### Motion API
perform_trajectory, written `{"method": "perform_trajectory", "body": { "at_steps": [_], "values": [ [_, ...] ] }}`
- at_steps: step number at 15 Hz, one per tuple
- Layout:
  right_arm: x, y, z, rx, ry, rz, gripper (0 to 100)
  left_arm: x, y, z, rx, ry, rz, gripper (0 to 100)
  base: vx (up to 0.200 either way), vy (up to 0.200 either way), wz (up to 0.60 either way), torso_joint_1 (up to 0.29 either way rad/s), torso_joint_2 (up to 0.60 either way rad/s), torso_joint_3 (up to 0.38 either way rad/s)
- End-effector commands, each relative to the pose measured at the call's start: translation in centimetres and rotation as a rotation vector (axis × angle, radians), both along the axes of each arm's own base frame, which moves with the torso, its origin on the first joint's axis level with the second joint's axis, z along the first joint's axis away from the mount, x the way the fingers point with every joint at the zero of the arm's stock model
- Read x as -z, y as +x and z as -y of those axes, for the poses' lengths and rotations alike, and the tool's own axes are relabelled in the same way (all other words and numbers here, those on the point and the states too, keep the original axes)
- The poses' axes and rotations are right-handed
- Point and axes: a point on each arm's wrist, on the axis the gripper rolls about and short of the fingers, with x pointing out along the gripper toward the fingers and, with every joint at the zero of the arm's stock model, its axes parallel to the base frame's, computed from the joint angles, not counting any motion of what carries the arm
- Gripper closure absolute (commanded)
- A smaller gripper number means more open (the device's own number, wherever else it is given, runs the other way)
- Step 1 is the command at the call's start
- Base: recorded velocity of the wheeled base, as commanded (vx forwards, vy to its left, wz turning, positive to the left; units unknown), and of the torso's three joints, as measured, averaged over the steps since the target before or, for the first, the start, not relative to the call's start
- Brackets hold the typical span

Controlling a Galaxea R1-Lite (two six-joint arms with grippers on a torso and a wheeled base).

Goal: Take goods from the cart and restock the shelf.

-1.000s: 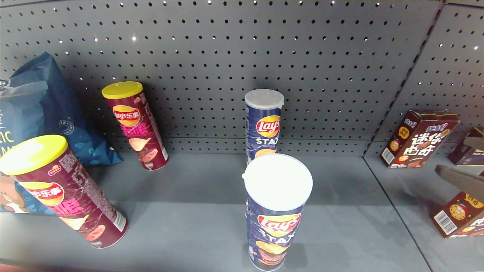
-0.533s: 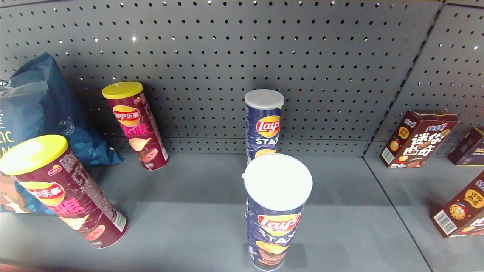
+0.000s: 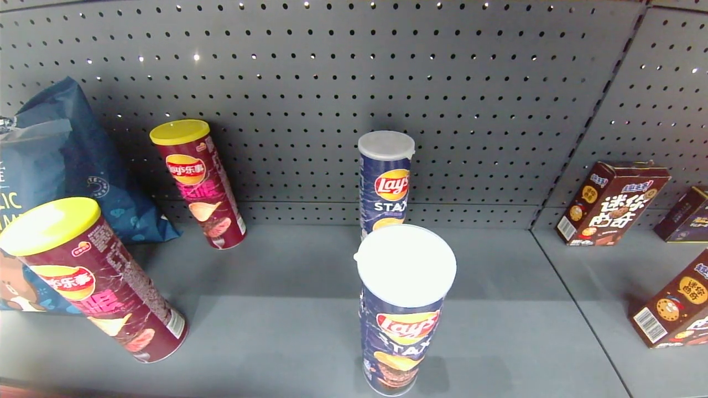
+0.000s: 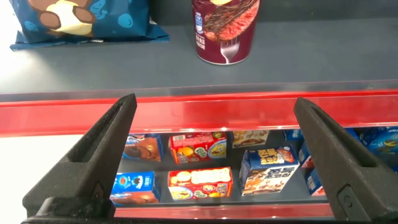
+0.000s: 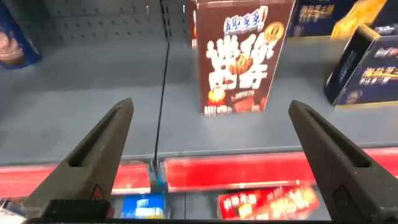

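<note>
Seemingly between placements, left hand and right hand hang spread and empty before the shelf; next likely means fetching goods from the cart.

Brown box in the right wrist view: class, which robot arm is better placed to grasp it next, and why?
Right. The right gripper, open, faces the brown box straight ahead. The left gripper, also open, faces a maroon can and a blue bag instead.
</note>
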Motion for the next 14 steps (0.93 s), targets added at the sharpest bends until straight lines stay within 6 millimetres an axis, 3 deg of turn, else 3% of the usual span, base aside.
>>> {"method": "perform_trajectory", "body": {
  "at_steps": [1, 2, 4, 6, 8, 9, 11, 14],
  "values": [
    [2.8, 0.6, 0.1, 0.026, 0.0, -0.031, 0, 0.0, 0.0, 0.0, -0.001, 0.0, 0.0, 0, 0.0, 0.0, 0.0, 0.0, 0.0, 0.0],
    [4.6, 1.2, 0.2, 0.039, 0.0, -0.045, 0, 0.0, 0.0, 0.0, -0.001, 0.0, -0.001, 0, 0.0, 0.0, 0.0, 0.0, 0.0, 0.0],
    [5.6, 1.3, 0.2, 0.031, 0.015, -0.109, 0, 0.0, 0.0, 0.0, 0.001, 0.0, 0.0, 0, 0.0, 0.0, 0.0, 0.0, 0.0, 0.0],
    [5.5, 1.4, 0.2, 0.017, 0.033, -0.098, 0, 0.0, 0.0, 0.0, -0.001, 0.0, 0.0, 0, 0.0, 0.0, 0.0, 0.0, 0.0, 0.0],
    [6.0, 1.3, 0.5, 0.172, 0.027, -0.14, 0, 0.0, 0.0, 0.0, -0.001, 0.0, 0.0, 0, 0.0, 0.0, 0.0, 0.0, 0.0, 0.0],
    [6.0, 1.3, 0.5, 0.171, 0.027, -0.142, 0, 0.0, 0.0, 0.0, -0.001, 0.0, -0.001, 0, 0.0, 0.0, 0.0, 0.0, 0.0, 0.0],
    [6.2, 1.3, 0.4, 0.035, -0.062, -0.178, 0, 0.0, 0.0, 0.0, -0.001, 0.0, 0.0, 0, 0.0, 0.0, 0.0, 0.0, 0.0, 0.0],
    [6.2, 1.1, 0.4, 0.015, -0.057, -0.141, 0, 0.0, 0.0, 0.0, 0.001, 0.003, -0.001, 0, 0.0, 0.0, 0.0, 0.0, 0.0, 0.0]
  ]
}}
